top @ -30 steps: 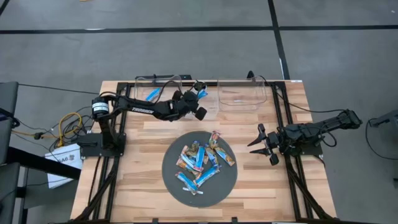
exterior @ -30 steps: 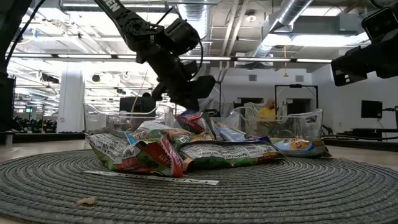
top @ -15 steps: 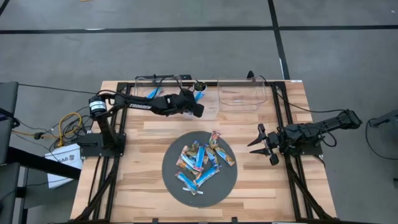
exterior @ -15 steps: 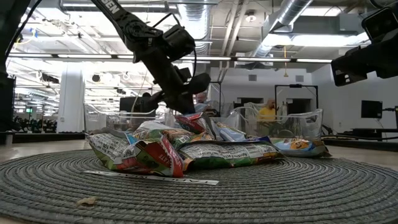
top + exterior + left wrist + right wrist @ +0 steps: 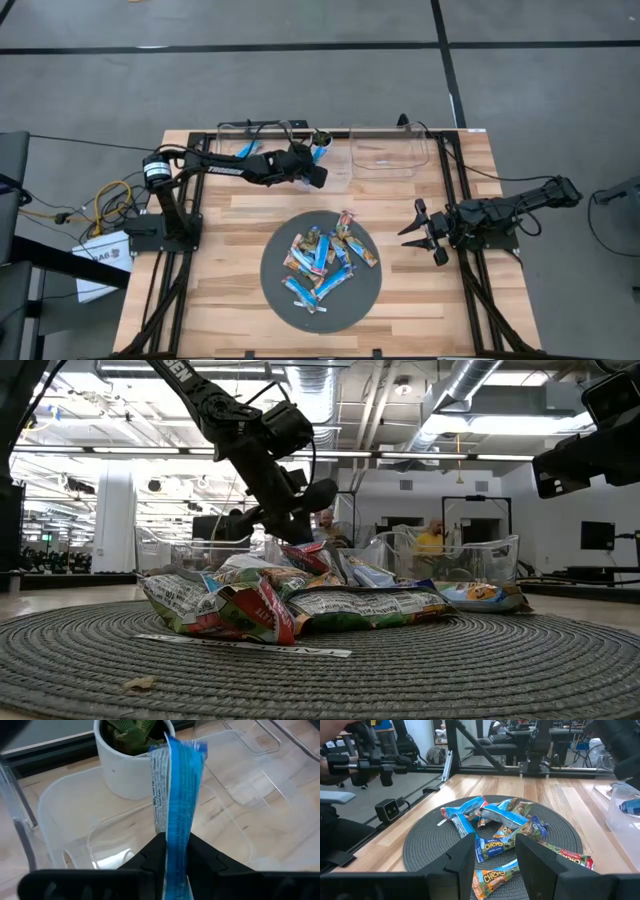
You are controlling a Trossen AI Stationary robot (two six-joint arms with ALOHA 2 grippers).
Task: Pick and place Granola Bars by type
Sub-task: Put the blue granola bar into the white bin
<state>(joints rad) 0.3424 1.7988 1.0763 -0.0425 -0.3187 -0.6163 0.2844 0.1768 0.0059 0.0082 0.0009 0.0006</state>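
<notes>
Left wrist view gives the best read on this step: the left gripper (image 5: 172, 851) has a bright blue bar (image 5: 176, 805) pinched edge-on between its fingers, jaws clamped on its lower end with the wrapper standing up past the tips. Right under and beyond it sits the clear middle tray (image 5: 70, 815), and a small white pot (image 5: 125, 765) with a plant stands at the tray's far edge.

From the high view, that gripper (image 5: 318, 152) hovers to the right of the left bin, around 12 o'clock from the round grey mat (image 5: 320, 262), with another blue bar (image 5: 246, 151) already lying in the bin. To do the drop well, it probably wants to be well inside the wall line and low before the fingers part, since a light foil wrapper could flutter or catch the rim, and the pot is close enough to bump.

The rest of the Granola Bars (image 5: 326, 258) sit piled on the mat. The right gripper (image 5: 418, 229) waits at 3 o'clock of the mat, jaws apart and empty. The second clear bin (image 5: 390, 152) at about 1 o'clock looks bare.
</notes>
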